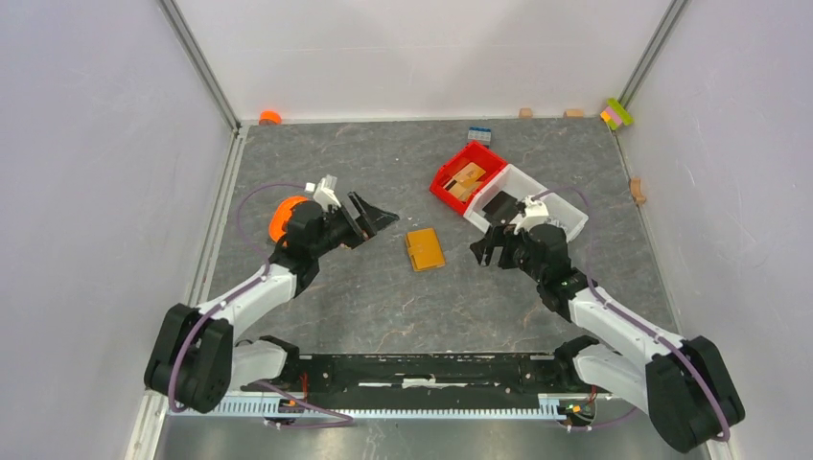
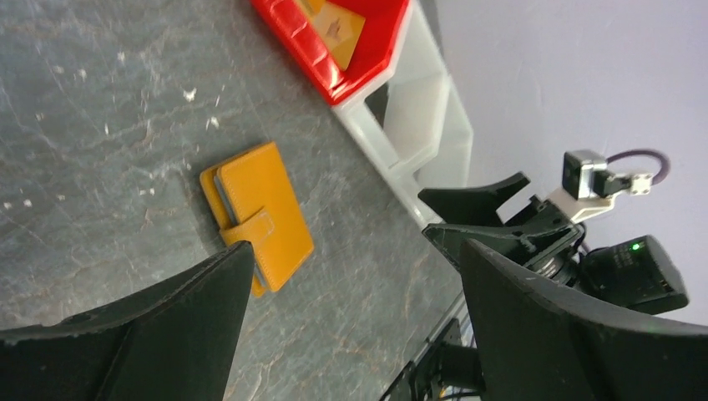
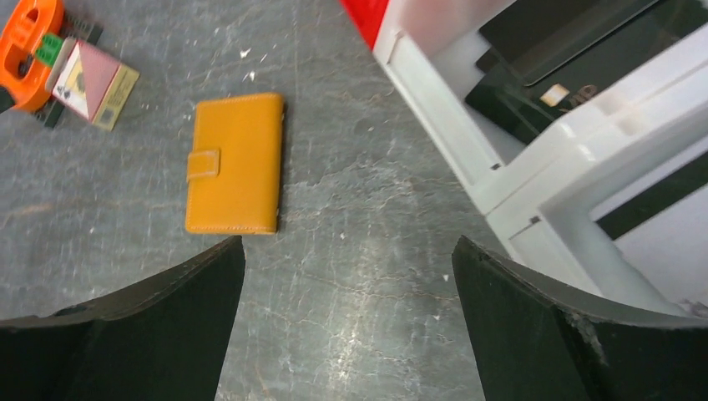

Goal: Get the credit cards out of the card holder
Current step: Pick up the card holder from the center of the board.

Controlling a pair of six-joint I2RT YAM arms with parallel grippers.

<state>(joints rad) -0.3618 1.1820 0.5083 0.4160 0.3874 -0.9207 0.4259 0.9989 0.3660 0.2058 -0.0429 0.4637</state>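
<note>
Both arms reach in from the near edge. The left gripper (image 1: 376, 218) has its fingers spread wide and holds nothing. The right gripper (image 1: 487, 247) is likewise spread wide and empty.

The wallet (image 1: 424, 248) lies flat on the table (image 1: 383, 307) between the two, near both and touching neither. It is closed, with its strap across the front.

In the left wrist view, the left gripper (image 2: 355, 251) frames the wallet (image 2: 263, 213). The wallet sits just past the tip of one finger (image 2: 150, 334), which hides its near corner. This view alone shows a blue-grey edge between the covers, and it also catches the right gripper (image 2: 467, 215) beyond.

In the right wrist view, the right gripper (image 3: 346, 242) points at bare table. The wallet (image 3: 235, 163) lies ahead and off to one side, clear of the fingers.

Farther out, a red bin (image 1: 443, 187) and a white bin (image 1: 568, 218) stand side by side. The top view shows flat tan cards (image 1: 468, 177) in the red one. Only the right wrist view shows clearly the dark cards (image 3: 534, 83) lying in the white bin (image 3: 451, 134), one with a small pale chip.

That view also shows a pinkish-red box (image 3: 92, 77) touching an orange ring (image 3: 25, 46). From above, the ring (image 1: 281, 216) is partly hidden behind the left wrist.
</note>
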